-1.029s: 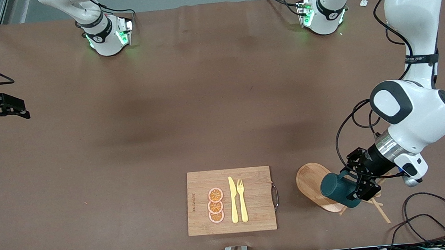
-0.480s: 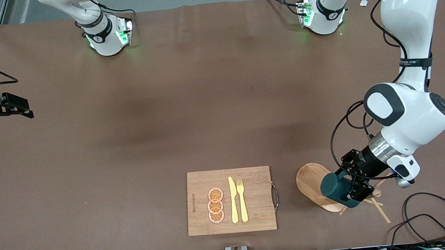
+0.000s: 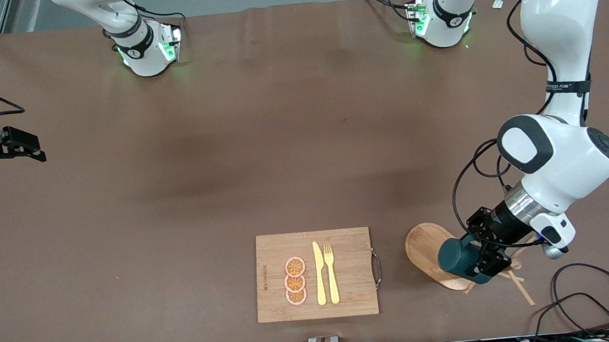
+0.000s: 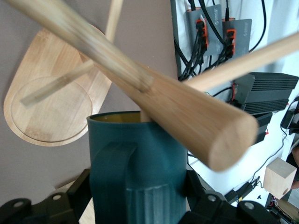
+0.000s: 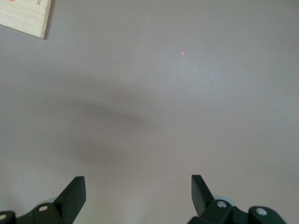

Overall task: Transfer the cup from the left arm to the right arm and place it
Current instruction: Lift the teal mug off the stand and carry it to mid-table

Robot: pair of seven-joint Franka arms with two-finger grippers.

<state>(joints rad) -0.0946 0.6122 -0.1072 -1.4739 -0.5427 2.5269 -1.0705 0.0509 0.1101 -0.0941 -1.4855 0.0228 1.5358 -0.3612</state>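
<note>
The cup [image 3: 458, 257] hangs at the left arm's end of the table, over the edge of an oval wooden tray [image 3: 426, 248] and on a peg of a stand of crossed wooden sticks [image 3: 517, 283]. It sits close to the front camera, beside the cutting board [image 3: 343, 239] on the side toward the left arm. The left gripper [image 3: 485, 257] is clamped on the cup: in the left wrist view its two black fingers [image 4: 77, 196] press against the ribbed teal sides, with the loop handle facing the camera and the yellow inside just visible at the rim. Thick wooden rods [image 4: 154, 93] of the stand cross right above the cup's mouth in that view, and the tray lies below.

The right gripper [image 3: 18, 143] waits above the table's edge at the right arm's end, well apart from the cup. Its jaws stand wide apart with nothing between them; the right wrist view shows only brown tablecloth [image 5: 154, 93] between the fingertips [image 5: 74, 193] and a corner of the cutting board.

On the board lie three orange slices [image 3: 295, 281], a yellow knife [image 3: 319, 274] and a yellow fork [image 3: 331, 273].
</note>
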